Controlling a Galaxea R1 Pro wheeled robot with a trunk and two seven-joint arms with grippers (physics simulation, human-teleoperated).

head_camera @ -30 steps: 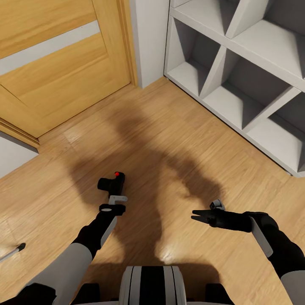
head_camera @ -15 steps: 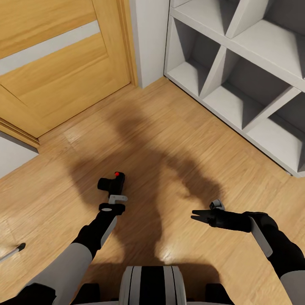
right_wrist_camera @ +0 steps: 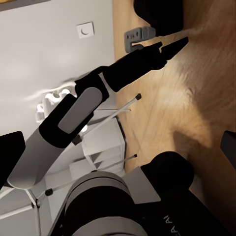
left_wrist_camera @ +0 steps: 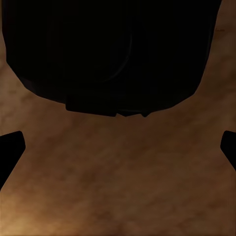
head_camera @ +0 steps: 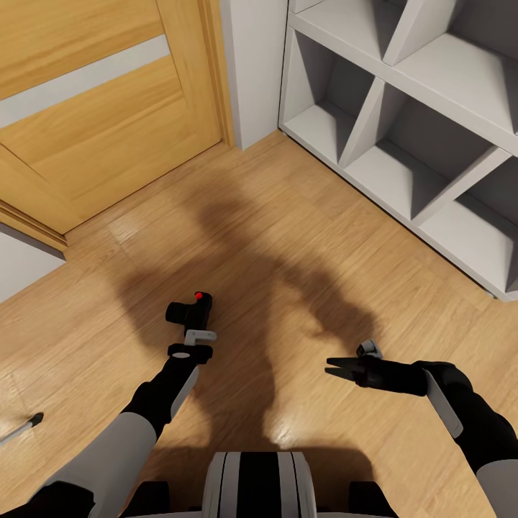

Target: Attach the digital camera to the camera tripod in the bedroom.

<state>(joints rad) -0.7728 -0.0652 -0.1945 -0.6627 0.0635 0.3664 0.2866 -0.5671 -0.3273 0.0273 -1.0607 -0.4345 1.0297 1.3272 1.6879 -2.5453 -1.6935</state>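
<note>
The digital camera (head_camera: pixel 190 310), black with a red dot on top, hangs above the wood floor at my left gripper (head_camera: pixel 193 325), which is open. In the left wrist view it is a dark mass (left_wrist_camera: pixel 108 49) just past the fingertips. My right gripper (head_camera: pixel 332 369) is open and holds nothing, over the floor at the right. A silver leg with a black foot (head_camera: pixel 21 428), like the camera tripod's, enters at the lower left edge. In the right wrist view, thin silver legs (right_wrist_camera: pixel 120 110) stand beyond my left arm.
A wooden door (head_camera: pixel 108 115) stands at the back left with a white wall corner (head_camera: pixel 255 65) beside it. A grey open shelving unit (head_camera: pixel 403 122) fills the back right. A white flower-shaped lamp (right_wrist_camera: pixel 49 102) stands by the wall in the right wrist view.
</note>
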